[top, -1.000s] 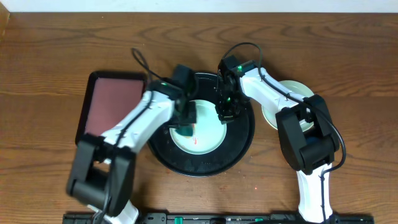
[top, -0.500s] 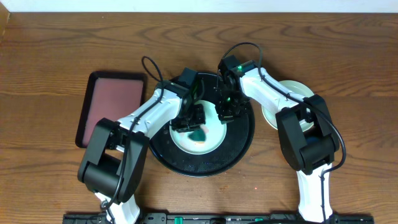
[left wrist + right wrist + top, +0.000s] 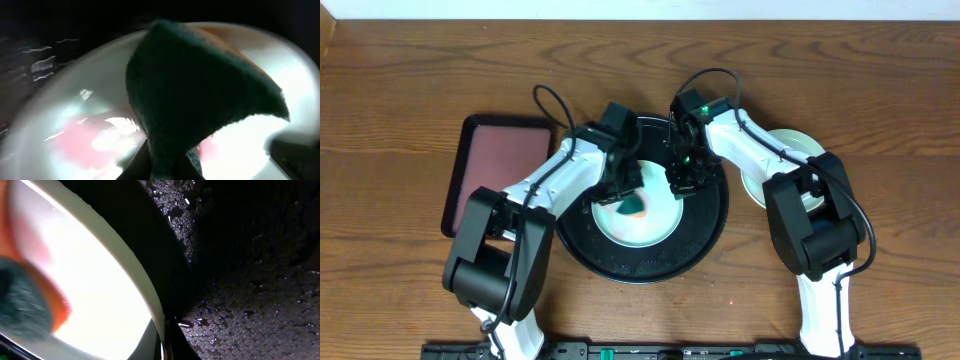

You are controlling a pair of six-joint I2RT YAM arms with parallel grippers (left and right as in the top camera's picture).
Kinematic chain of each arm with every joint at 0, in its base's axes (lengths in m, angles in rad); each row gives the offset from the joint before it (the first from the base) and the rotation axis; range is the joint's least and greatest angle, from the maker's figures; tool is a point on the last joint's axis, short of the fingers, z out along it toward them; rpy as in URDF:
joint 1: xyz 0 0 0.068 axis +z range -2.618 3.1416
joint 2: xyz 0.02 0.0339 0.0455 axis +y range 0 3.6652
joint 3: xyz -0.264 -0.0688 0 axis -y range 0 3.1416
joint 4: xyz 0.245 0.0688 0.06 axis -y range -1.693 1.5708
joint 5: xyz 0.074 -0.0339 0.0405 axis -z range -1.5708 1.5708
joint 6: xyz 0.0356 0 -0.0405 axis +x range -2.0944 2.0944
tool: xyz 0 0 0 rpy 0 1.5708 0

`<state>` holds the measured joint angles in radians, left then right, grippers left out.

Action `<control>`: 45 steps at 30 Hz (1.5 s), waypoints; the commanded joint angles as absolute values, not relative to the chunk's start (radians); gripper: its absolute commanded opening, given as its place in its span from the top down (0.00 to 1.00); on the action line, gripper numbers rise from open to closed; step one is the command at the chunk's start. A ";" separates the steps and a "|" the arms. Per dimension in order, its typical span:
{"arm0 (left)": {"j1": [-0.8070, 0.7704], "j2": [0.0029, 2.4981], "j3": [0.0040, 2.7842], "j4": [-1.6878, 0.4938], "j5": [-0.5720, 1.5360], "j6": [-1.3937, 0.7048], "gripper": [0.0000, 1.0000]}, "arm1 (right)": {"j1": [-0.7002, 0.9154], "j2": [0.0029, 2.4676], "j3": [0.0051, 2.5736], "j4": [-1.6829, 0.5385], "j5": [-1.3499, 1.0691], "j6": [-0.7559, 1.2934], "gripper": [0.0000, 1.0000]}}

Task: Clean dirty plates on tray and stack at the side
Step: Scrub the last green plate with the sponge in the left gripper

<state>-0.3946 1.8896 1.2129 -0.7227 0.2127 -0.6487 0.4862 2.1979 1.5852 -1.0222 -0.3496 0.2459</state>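
Observation:
A light teal plate lies in the large round black tray. My left gripper is shut on a teal and orange sponge and presses it on the plate's upper left; the left wrist view shows the sponge over pink smears on the plate. My right gripper is shut on the plate's upper right rim. Two more plates, pale yellow on top, sit stacked right of the tray, partly hidden by my right arm.
A rectangular black-rimmed tray with a reddish-brown inside lies left of the round tray. Both arms cross over the round tray's upper half. The wooden table surrounds everything.
My left gripper has swept the sponge over the plate, from the left side down toward the middle and back up. The red smear near the plate's centre still shows in the left wrist view. The right arm has not moved.

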 commanded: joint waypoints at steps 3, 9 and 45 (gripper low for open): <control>-0.378 1.900 1.225 -0.875 0.060 -0.707 0.93 | 0.506 2.237 1.555 -1.000 -0.311 0.265 0.99; -0.429 1.900 1.225 -0.896 0.307 -0.486 0.92 | 0.506 2.237 1.555 -0.999 -0.312 0.265 0.99; -0.461 1.900 1.225 -0.780 0.406 -0.292 0.93 | 0.506 2.237 1.555 -0.999 -0.311 0.265 0.99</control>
